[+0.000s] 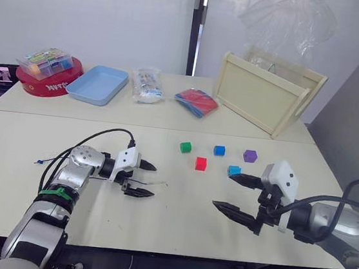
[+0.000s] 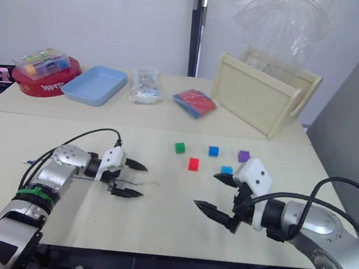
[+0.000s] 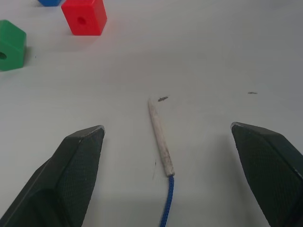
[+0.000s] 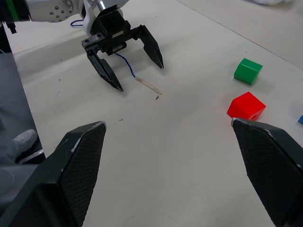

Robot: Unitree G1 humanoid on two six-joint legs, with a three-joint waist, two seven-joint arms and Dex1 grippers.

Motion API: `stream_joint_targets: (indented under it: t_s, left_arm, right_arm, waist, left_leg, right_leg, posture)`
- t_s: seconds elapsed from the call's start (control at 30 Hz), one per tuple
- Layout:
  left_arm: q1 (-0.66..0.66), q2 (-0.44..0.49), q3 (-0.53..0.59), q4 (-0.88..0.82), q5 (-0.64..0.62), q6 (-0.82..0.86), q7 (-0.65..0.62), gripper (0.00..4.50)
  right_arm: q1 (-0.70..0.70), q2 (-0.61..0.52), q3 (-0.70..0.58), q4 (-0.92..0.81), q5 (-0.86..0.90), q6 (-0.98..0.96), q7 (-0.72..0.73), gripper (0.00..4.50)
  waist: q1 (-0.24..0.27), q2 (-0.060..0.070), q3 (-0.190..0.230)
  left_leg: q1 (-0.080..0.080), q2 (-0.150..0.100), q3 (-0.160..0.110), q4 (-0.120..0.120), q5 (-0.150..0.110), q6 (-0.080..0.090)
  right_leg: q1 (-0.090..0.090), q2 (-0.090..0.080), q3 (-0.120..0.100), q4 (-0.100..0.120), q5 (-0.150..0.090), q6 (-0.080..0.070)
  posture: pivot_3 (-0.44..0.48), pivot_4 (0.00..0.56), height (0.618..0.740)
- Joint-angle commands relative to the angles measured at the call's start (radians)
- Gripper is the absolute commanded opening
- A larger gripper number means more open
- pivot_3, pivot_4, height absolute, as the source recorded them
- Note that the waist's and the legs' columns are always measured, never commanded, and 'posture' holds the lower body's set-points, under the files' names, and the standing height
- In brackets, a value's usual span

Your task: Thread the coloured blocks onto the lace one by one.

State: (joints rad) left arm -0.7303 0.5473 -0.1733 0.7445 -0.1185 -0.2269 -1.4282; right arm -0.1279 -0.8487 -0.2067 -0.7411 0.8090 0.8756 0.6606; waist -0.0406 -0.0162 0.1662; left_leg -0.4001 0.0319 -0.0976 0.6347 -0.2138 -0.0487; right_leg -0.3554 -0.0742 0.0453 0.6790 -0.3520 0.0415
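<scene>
A pale desk (image 1: 176,218) carries everything. The robot's right gripper (image 1: 242,195) hovers near the desk's front right, jaws spread wide and empty. The left gripper (image 1: 143,179) sits near the front left, jaws also wide apart, holding nothing.

Five coloured blocks lie loose toward the middle of the desk, each apart from the others: the green block (image 1: 185,147), the red block (image 1: 201,163), the dark blue block (image 1: 219,150), the purple block (image 1: 249,156), and the light blue block (image 1: 234,170), which lies just beside the right gripper's upper finger.

The lace (image 3: 166,208), a thin blue string, lies flat on the desk between the left gripper's jaws, its pale stiff tip (image 3: 160,136) pointing toward the blocks.

No block is on the lace, so threading seems not yet begun; all five remain.
</scene>
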Motion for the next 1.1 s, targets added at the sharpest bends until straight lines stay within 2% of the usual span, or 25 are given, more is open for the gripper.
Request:
stream_joint_targets:
  t_s: [0.03,0.23,0.47,0.57,0.77,1.1]
  left_arm:
    - [-0.029,0.009,0.008,0.035,0.016,-0.035,0.001,4.24]
    - [-0.005,0.013,-0.029,0.098,0.073,-0.065,-0.017,2.3]
    - [0.004,0.033,-0.019,0.107,0.076,-0.075,-0.015,0.05]
    - [0.004,0.017,0.019,0.078,0.025,-0.051,-0.004,0.02]
    - [0.042,0.01,0.069,-0.169,-0.11,0.118,-0.054,0.02]
    - [0.088,0.04,0.053,-0.431,-0.137,0.338,-0.001,0.02]
  right_arm:
    - [0.01,-0.011,-0.031,-0.04,0.019,-0.003,-0.012,4.49]
    - [0.008,-0.014,-0.014,-0.03,0.0,-0.022,-0.014,4.5]
    - [0.005,-0.013,-0.002,-0.022,-0.009,-0.028,-0.005,4.5]
    - [0.0,-0.01,0.01,-0.009,-0.014,-0.033,0.008,4.5]
    - [-0.015,0.003,0.032,0.031,-0.031,-0.06,0.025,4.5]
    - [-0.036,0.055,0.097,0.021,-0.081,-0.106,-0.007,4.5]
  waist:
    - [0.0,0.0,0.0]
    - [0.0,0.0,0.0]
    - [-0.005,0.0,0.0]
    - [-0.005,0.0,0.0]
    - [-0.001,0.0,0.0]
    - [-0.003,0.0,0.0]
  left_leg:
    - [0.0,0.0,0.0,0.0,0.0,0.0]
    - [0.001,0.0,0.0,0.0,0.0,0.0]
    - [0.002,0.0,0.0,0.001,0.0,0.0]
    - [0.002,0.0,0.0,0.001,0.0,0.0]
    - [-0.001,0.0,-0.001,0.002,0.0,0.0]
    - [-0.002,0.0,-0.003,0.003,0.0,0.0]
  right_leg:
    - [0.0,0.0,0.0,0.0,0.0,0.0]
    - [0.001,0.0,0.0,0.0,0.0,0.0]
    - [0.001,0.0,0.0,0.001,0.0,0.0]
    - [0.001,0.0,0.0,0.001,0.0,0.0]
    - [0.0,0.0,-0.001,0.001,0.0,0.0]
    - [0.0,0.001,-0.002,0.001,0.0,0.0]
  posture:
    - [0.0,0.15,0.74]
    - [0.0,0.15,0.74]
    - [0.0,0.15,0.74]
    - [0.0,0.15,0.74]
    - [0.0,0.15,0.74]
    - [0.0,0.15,0.74]
